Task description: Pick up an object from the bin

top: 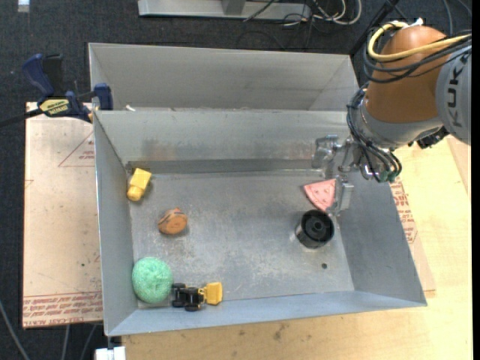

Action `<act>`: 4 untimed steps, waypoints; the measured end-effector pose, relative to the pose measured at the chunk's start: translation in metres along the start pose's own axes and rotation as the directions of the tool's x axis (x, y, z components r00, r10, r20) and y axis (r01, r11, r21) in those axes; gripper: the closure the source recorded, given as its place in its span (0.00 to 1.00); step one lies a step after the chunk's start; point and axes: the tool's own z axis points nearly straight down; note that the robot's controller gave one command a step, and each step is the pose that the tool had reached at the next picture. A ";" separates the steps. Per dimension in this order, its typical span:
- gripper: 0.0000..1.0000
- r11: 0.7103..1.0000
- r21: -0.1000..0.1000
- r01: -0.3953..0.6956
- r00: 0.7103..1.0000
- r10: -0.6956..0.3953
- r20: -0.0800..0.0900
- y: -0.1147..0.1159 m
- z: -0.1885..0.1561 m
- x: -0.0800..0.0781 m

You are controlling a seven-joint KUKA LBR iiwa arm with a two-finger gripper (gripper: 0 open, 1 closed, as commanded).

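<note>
Gripper (340,190): it sits just above the black round cup (315,229) and slightly to that cup's right, as the view presents it. It hangs from the arm (401,81), whose orange-covered body stands further above and right of the cup, over the bin's right rim. The tool's metal parts lie close against the right edge of a pink wedge. I cannot tell whether the tool is spread or closed, nor whether the wedge is gripped.

Pink wedge (320,194): it is directly above the black round cup, near it but not touching. Its broad edge is turned away from the cup and its narrow end points down toward it. I cannot tell whether it rests on the floor of the bin (247,231) or is lifted clear.

Black round cup: it stands on the bin floor with its opening upward, showing a dark hollow centre.

Remaining contents, all well apart from the cup and on its left:
- Brown rounded lump (172,221), level with the cup.
- Yellow piece (138,184), further left and higher than the cup, close to the bin's left wall.
- Green ball (152,279), far left of the cup and lower.
- Black-and-yellow toy vehicle (196,295), lower left of the cup, right against the green ball's near side.
</note>
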 end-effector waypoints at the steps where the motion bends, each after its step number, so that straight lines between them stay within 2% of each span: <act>1: 0.00 1.000 0.001 0.002 1.000 -0.002 0.008 0.000 -0.005 -0.001; 2: 0.00 0.994 0.002 0.108 0.994 -0.108 0.011 -0.009 0.039 0.015; 3: 0.00 0.891 0.003 0.453 0.891 -0.453 0.006 -0.020 0.053 0.047; 4: 0.00 0.874 0.007 0.485 0.874 -0.485 0.009 -0.044 0.063 0.031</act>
